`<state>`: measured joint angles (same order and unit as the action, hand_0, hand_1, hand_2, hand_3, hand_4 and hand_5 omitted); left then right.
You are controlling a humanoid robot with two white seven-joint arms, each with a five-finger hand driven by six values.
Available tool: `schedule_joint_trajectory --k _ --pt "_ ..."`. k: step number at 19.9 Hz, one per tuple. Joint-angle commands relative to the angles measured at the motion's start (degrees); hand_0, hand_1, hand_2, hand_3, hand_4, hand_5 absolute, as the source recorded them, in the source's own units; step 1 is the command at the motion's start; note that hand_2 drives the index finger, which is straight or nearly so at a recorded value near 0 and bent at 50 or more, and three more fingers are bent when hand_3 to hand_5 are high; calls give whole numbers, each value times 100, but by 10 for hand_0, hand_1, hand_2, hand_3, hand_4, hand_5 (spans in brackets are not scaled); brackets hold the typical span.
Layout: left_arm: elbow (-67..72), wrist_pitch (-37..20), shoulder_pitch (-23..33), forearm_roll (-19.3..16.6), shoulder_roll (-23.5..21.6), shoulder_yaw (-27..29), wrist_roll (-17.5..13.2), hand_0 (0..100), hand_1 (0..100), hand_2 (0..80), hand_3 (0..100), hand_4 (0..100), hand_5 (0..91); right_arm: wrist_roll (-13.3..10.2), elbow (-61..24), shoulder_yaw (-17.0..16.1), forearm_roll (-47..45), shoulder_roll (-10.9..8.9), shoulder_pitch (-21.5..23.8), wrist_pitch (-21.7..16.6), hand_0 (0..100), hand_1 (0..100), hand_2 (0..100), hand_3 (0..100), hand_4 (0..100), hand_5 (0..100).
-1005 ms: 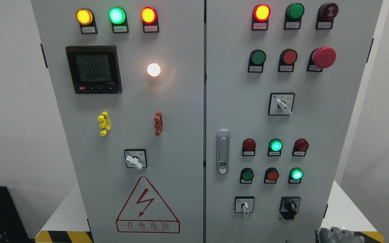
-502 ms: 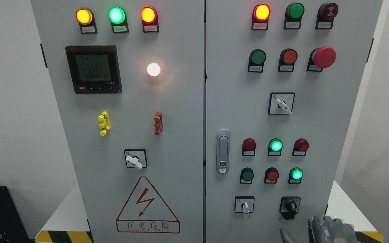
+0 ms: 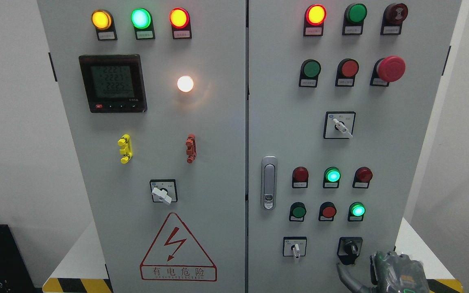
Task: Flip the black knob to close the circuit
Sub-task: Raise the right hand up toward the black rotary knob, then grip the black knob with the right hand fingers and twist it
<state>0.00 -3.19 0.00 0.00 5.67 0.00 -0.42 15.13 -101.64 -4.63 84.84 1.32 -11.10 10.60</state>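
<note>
The black knob (image 3: 350,248) sits at the lower right of the grey cabinet's right door (image 3: 381,154), with its handle pointing about straight down. My right hand (image 3: 385,272) comes up from the bottom edge at the right, just below and right of the knob. One grey finger (image 3: 346,276) stretches up to the left, its tip just under the knob's black base plate. The hand holds nothing. The left arm is out of sight.
White selector switches (image 3: 294,247) (image 3: 340,126) (image 3: 162,193), lit and unlit lamps and push buttons, a red mushroom stop button (image 3: 391,68) and a door latch (image 3: 268,183) stud the doors. A meter (image 3: 113,83) is on the left door. Yellow-black floor tape (image 3: 71,285) runs below.
My right hand has risen from the bottom edge toward the black knob, and one finger now reaches up close under it. The knob has not turned.
</note>
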Motion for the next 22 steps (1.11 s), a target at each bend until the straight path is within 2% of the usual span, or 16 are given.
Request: schedule_joint_trajectory --k 1,4,8,19,22 --pt "-193 3 193 44 4 62 -2 0 0 0 50 27 0 -2 479 -266 -169 8 -120 -5 0 0 875 1000 797 858" --pt "-193 3 193 44 4 62 -2 0 0 0 50 27 0 -10 496 -257 -196 8 -138 -5 0 0 875 1000 797 859" --pt "-193 3 193 44 -5 62 -2 0 0 0 49 27 0 -133 488 -205 -196 17 -199 -5 0 0 874 1000 795 861" --pt "-193 3 193 44 4 62 -2 0 0 0 48 26 0 -142 479 -169 -196 17 -190 91 0 0 872 1000 795 868" --pt "-193 3 193 44 4 62 -2 0 0 0 48 26 0 -142 479 -73 -196 26 -199 118 0 0 871 1000 795 870"
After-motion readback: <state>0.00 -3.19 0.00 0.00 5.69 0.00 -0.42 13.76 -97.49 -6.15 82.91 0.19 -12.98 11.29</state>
